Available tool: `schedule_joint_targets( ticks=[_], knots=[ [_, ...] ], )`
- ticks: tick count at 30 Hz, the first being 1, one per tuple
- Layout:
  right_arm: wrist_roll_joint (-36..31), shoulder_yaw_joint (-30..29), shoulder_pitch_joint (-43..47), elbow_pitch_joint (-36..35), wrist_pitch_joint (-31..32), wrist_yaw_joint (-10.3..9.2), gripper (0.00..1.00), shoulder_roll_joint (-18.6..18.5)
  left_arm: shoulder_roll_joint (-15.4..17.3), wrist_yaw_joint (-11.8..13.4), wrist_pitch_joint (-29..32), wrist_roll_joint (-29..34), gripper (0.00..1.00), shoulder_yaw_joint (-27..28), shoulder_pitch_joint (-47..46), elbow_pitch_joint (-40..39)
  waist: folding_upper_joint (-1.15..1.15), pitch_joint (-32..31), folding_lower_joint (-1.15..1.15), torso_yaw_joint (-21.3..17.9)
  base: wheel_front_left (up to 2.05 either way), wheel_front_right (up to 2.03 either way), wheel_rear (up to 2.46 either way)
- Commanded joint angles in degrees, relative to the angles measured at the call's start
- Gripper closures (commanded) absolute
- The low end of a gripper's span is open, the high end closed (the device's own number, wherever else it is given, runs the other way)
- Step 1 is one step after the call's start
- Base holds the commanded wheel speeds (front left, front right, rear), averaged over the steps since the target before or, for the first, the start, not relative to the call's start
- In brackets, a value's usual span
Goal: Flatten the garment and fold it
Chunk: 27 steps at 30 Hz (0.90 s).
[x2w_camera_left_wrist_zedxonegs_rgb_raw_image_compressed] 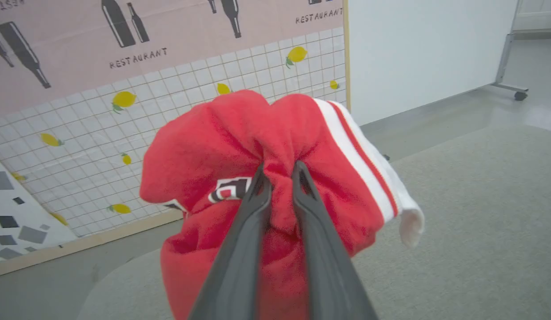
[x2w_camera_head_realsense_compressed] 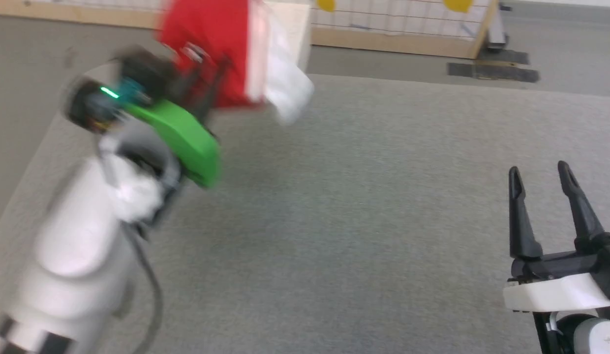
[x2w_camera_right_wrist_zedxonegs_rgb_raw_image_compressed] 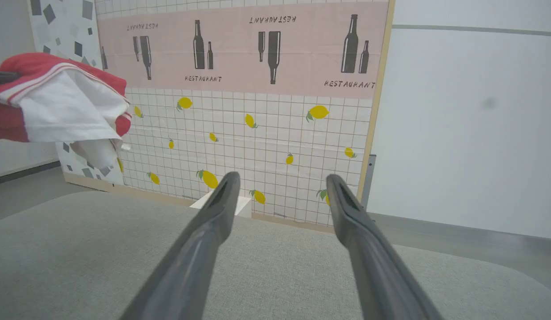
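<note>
Head view, left arm: the left gripper (x2w_camera_head_realsense_compressed: 206, 91), blurred, was raised at the upper left over the grey table (x2w_camera_head_realsense_compressed: 359, 206), its fingers clenched on the garment (x2w_camera_head_realsense_compressed: 211, 44).
Head view, garment: bunched and red, with a white sleeve hanging on its right side.
Head view, right arm: the right gripper (x2w_camera_head_realsense_compressed: 540, 172) was at the lower right, well apart from the garment. Its fingers were spread with nothing between them.
Left wrist view, grip: the two dark fingers (x2w_camera_left_wrist_zedxonegs_rgb_raw_image_compressed: 240, 249) pinched a fold of red cloth between their tips. Black, white-outlined lettering showed just left of the tips, with red-and-white striped trim and a white sleeve end to the right.
Left wrist view, backdrop: a tiled panel (x2w_camera_left_wrist_zedxonegs_rgb_raw_image_compressed: 80, 133) printed with lemons and bottles stood behind the garment.
Right wrist view, fingers: released, wide apart and empty above the table.
Right wrist view, garment: at the upper left edge, held up off the table, in front of the tiled panel.
</note>
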Motion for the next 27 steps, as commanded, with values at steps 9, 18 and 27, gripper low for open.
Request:
schedule_joint_targets(
  ticks=[9,18,27],
  knots=[
    [1.8,1.6,0.1,2.5,3.0,-0.1,0.0,0.0,-10.6,1.4,-2.6,1.3,1.0,-9.1,9.0,9.5,0.0,5.5,0.0,-10.4,0.0,0.0,0.0],
    [1.8,1.5,0.6,6.6,4.9,-0.1,0.0,0.0,-15.9,-1.1,-8.3,2.0,0.0,-13.5,10.1,21.4,0.0,4.6,0.0,-9.8,0.0,0.0,0.0],
    [1.3,0.8,3.5,9.8,5.5,-0.1,0.0,0.0,-13.8,1.2,-18.3,1.7,0.0,-9.7,11.3,17.3,0.0,-4.1,0.0,-3.5,0.0,0.0,0.0]
  ],
)
